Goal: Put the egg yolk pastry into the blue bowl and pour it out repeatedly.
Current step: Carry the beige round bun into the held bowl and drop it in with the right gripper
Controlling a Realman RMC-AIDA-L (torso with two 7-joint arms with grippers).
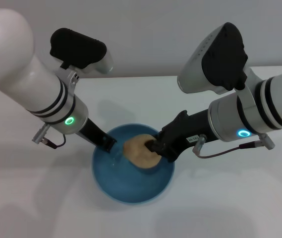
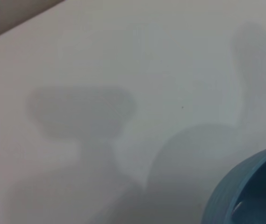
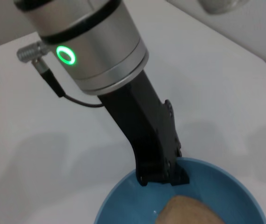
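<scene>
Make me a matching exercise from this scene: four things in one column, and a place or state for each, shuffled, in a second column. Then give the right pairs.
Things:
1. egg yolk pastry
2. blue bowl
3. left gripper
4. right gripper

Places or states:
A. closed on the pastry, over the bowl
B. clamped on the bowl's rim on the robot's left side
C. stands on the white table
D. held above the bowl's inside

Pairs: 1-D, 2-C, 3-B, 4-A

The right gripper [image 1: 156,148] hides part of the egg yolk pastry [image 1: 137,149] — the left wrist view cuts off the blue bowl [image 2: 245,186].
</scene>
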